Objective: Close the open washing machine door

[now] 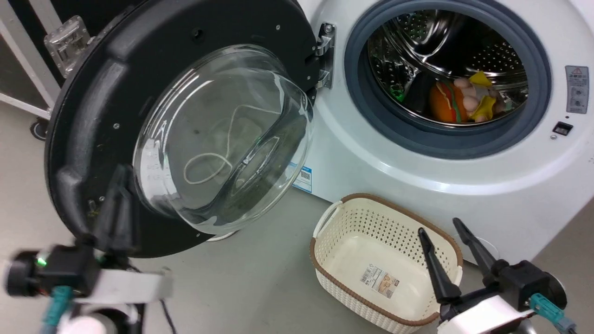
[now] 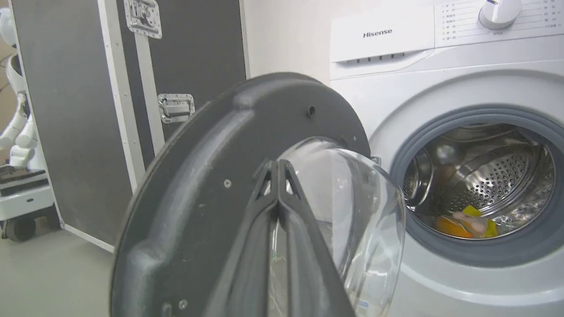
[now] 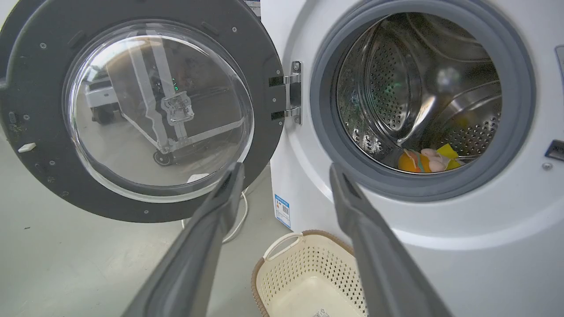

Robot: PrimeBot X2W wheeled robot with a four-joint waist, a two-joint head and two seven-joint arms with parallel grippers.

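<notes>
The washing machine door [image 1: 102,106] stands swung out to the left on its metal hinge [image 1: 326,55], its clear glass bowl [image 1: 222,139] bulging toward me. The white washing machine [image 1: 371,153] fills the right, its steel drum [image 1: 445,51] holding coloured toys [image 1: 464,99]. My left gripper [image 1: 121,174] is shut, its fingertips in the air in front of the door's black rim at the lower left; in the left wrist view the left gripper [image 2: 277,164] points at the door [image 2: 207,176] beside the glass. My right gripper [image 1: 438,225] is open and holds nothing, low at the right above the basket; the right gripper [image 3: 286,169] frames the door [image 3: 39,88] and washing machine [image 3: 440,229].
A cream perforated basket [image 1: 334,260] with a brown rim sits on the floor before the machine. A black flight case [image 2: 79,110] with metal latches stands left of the door. A white wheeled robot [image 2: 17,132] is at the far left. A white cord [image 3: 238,220] lies under the door.
</notes>
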